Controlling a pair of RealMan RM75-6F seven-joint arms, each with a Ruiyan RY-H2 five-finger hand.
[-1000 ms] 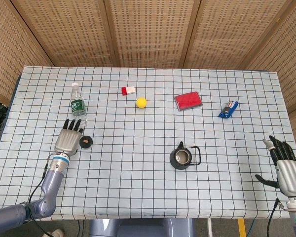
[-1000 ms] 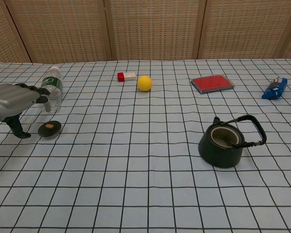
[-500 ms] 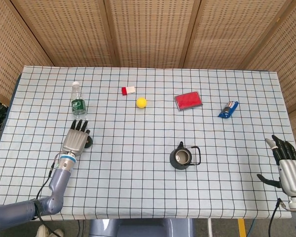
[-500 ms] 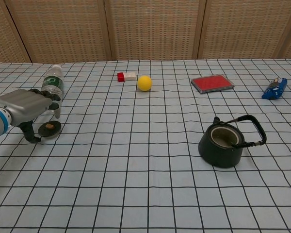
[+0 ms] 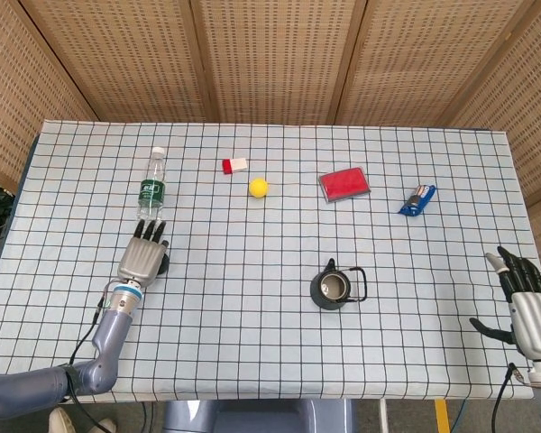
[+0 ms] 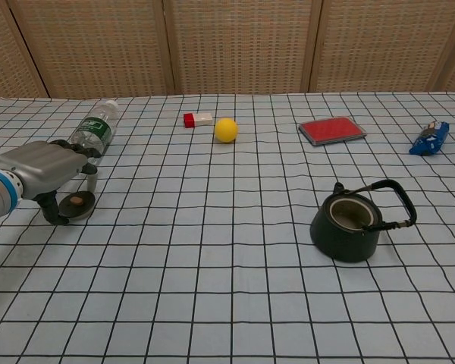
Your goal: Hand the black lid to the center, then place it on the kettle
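**Left hand settles beside black lid at desk's edge**

A desk (image 5: 279,334) under a blue-and-white checked cloth fills both views, backed by woven brown panels. The robot's left hand (image 5: 141,257) reaches in from the near-left corner, palm down, its fingers (image 6: 74,155) extended past the black lid (image 6: 77,203), which lies flat on the cloth beside the palm with the thumb just beside its left edge; whether any finger touches the lid cannot be told. A clear water bottle (image 5: 151,185) with a green label tilts sharply just beyond the fingertips, its base close against them. The right hand (image 5: 526,311) hangs at the near-right edge of the desk, fingers spread and holding nothing.

The black kettle (image 6: 350,224) sits uncovered right of center, well apart from the lid, its handle folded toward the right. Farther back lie a flat red case (image 5: 344,184), a blue packet (image 5: 418,199) toward the right, a yellow ball (image 5: 259,187) and, near it, a small red-and-white block (image 5: 233,165).
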